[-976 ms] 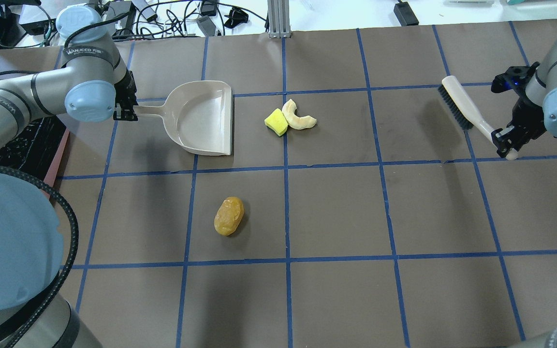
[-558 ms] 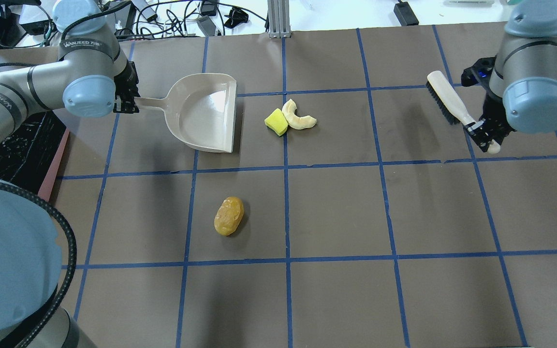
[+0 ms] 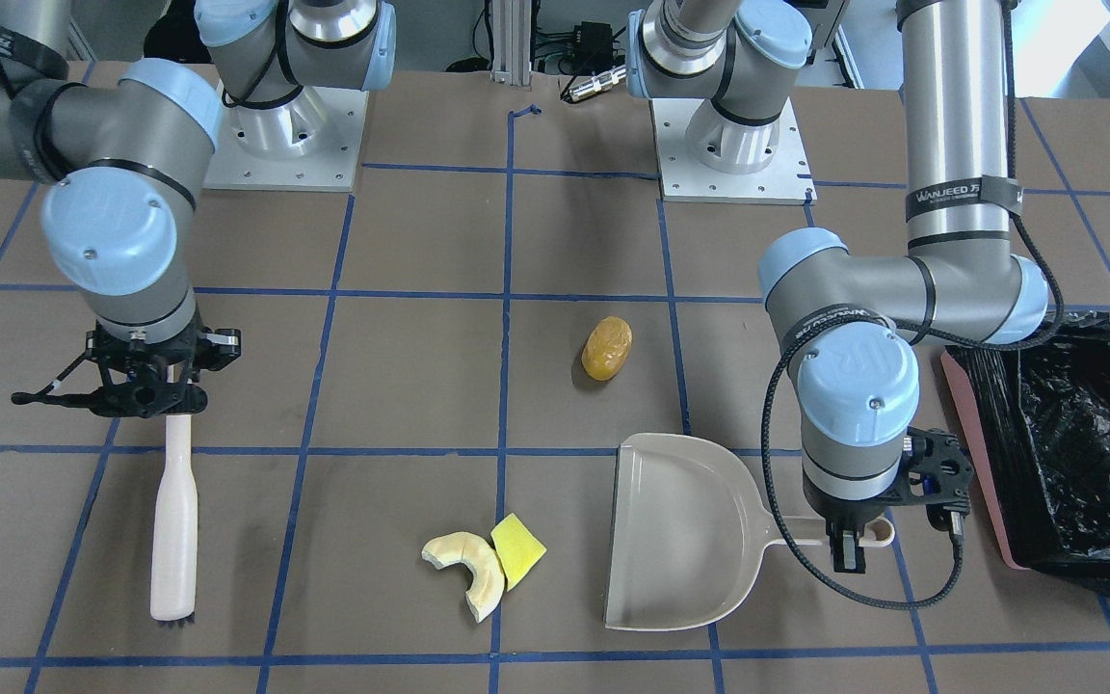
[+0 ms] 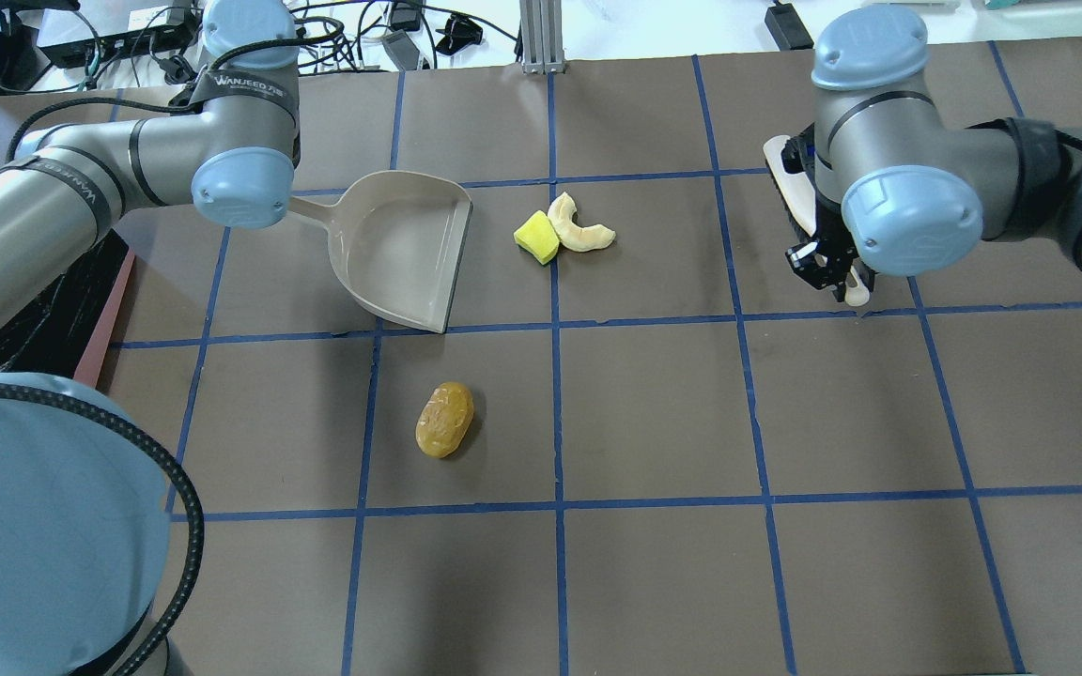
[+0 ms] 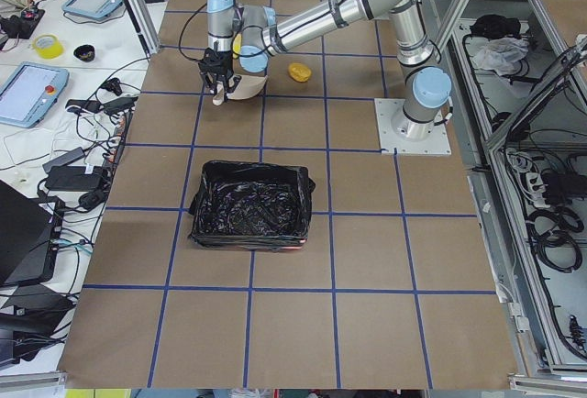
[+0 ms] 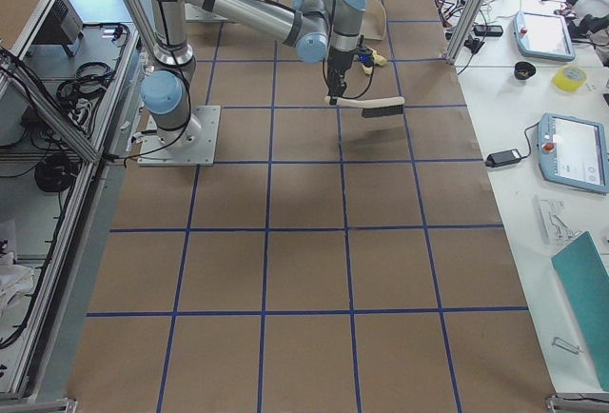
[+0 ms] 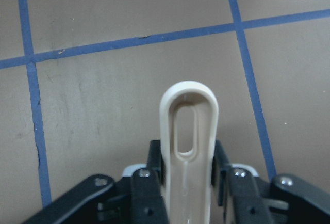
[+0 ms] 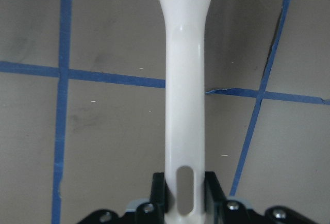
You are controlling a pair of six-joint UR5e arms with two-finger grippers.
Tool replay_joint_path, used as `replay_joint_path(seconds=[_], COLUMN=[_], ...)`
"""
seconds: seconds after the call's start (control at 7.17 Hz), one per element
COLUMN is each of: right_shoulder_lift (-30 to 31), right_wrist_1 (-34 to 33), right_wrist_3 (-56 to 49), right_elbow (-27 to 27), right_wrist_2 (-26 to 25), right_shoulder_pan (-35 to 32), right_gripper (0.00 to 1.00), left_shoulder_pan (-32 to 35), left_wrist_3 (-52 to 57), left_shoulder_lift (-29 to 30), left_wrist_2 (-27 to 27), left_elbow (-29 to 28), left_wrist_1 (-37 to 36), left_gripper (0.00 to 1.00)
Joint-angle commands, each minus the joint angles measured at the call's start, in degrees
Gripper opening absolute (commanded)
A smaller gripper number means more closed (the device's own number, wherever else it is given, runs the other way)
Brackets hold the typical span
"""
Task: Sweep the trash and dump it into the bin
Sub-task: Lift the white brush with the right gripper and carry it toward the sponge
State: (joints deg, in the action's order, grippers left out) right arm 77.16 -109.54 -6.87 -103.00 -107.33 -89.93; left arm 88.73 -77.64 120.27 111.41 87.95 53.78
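Observation:
The golden-brown oval [image 4: 444,419] lies alone near the table's middle. The cream crescent [image 4: 580,228] and yellow-green wedge [image 4: 536,237] touch each other just right of the beige dustpan [image 4: 405,249]. My left gripper [image 3: 849,540] is shut on the dustpan's handle [image 7: 188,131]; the pan's mouth faces the two pieces. My right gripper [image 3: 165,390] is shut on the white brush's handle [image 8: 184,95]. The brush [image 3: 174,511] lies to the right of the pieces, bristles at its far end. The pink bin [image 3: 967,414] with its black bag stands at the left end.
The brown table [image 4: 654,404] is marked with a blue tape grid. The arm bases [image 3: 733,135] stand at the robot's side. Cables and devices [image 4: 363,28] lie beyond the far edge. The bin also shows in the exterior left view [image 5: 204,224].
My right arm has swung left with the brush, closer to the crescent and wedge. My left arm has turned the dustpan and shifted it slightly right and nearer.

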Motion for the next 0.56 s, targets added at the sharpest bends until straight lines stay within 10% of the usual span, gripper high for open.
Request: replay_joint_path(seconds=[0.0, 0.42], right_shoulder_lift=[-0.87, -3.24], right_wrist_1=[0.73, 0.91], right_wrist_3=[11.91, 22.92], right_elbow=[0.25, 2.70], right_wrist_2=[1.76, 16.67], right_shoulder_pan=[-5.41, -7.71], right_gripper=[0.01, 0.01], left_shoulder_pan=[0.22, 0.22], left_wrist_3=[-1.02, -4.45], left_shoulder_lift=[2.15, 4.27], left_wrist_2=[0.73, 0.91], left_elbow=[-1.82, -3.32], left_wrist_1=[-0.25, -0.51], left_gripper=[0.00, 0.00])
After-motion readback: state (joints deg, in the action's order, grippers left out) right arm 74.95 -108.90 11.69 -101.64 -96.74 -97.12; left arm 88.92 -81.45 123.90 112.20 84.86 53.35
